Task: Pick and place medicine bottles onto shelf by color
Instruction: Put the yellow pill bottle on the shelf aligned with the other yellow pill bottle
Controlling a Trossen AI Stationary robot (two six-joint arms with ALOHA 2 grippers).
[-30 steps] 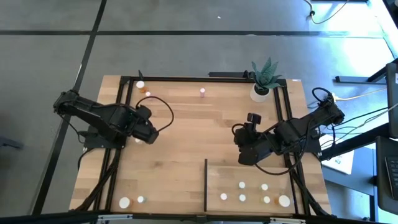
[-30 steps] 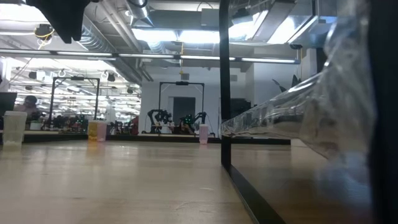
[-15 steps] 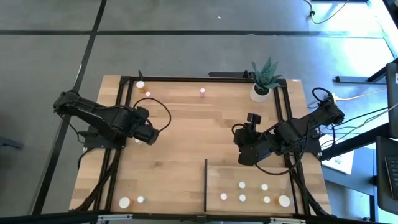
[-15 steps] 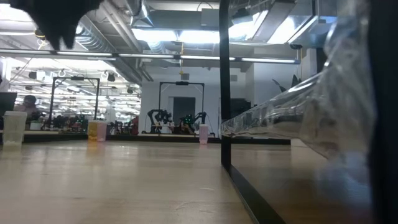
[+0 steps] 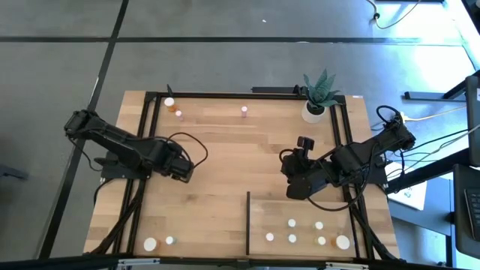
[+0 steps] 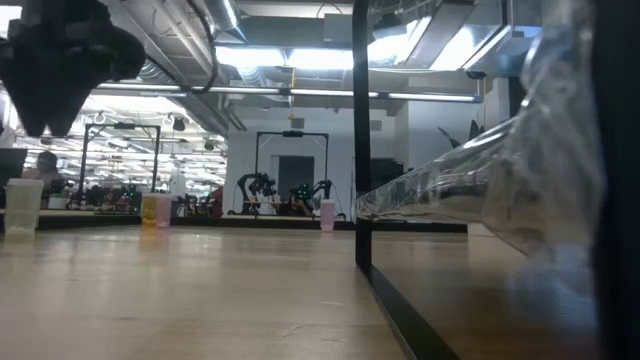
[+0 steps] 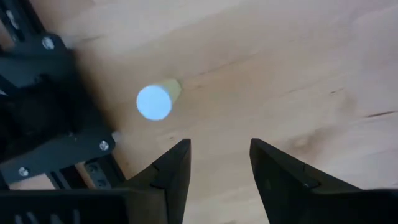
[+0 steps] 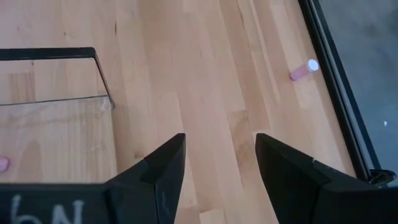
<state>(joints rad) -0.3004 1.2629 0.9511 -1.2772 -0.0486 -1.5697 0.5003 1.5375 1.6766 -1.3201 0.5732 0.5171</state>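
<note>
Far left, the left arm reaches in over the table (image 5: 217,150) from its left edge. The left gripper (image 5: 182,168) hangs above bare wood, left of centre, fingers (image 7: 171,171) spread with nothing between them. Its wrist view shows one white-capped bottle with a pale yellowish body (image 7: 155,101) standing just ahead of the fingertips, beside the dark table frame (image 7: 43,118); not touching.

At the front-left corner stand two white-capped bottles (image 5: 151,244), the bigger cap on the left. At the back-left corner sits a white-capped orange bottle (image 5: 169,102) with a smaller pink one (image 5: 178,113) just beside it. Further right along the back edge, a pink bottle (image 5: 244,111) stands alone; the low view shows it far off (image 6: 327,215).

Right of centre, the right gripper (image 5: 294,187) hovers just behind the shelf (image 5: 300,210), fingers (image 8: 163,171) apart and empty. Its wrist view looks across bare planks to that pink bottle (image 8: 303,70) near the frame.

The shelf lies at the front right, its dark upright edge (image 5: 248,223) on its left side. Six white-capped bottles (image 5: 292,223) stand on it, loosely in two rows, the largest cap (image 5: 343,242) at the far right. Body colours can't be read from above.

Back right, a potted plant (image 5: 318,96) stands in the table corner.
</note>
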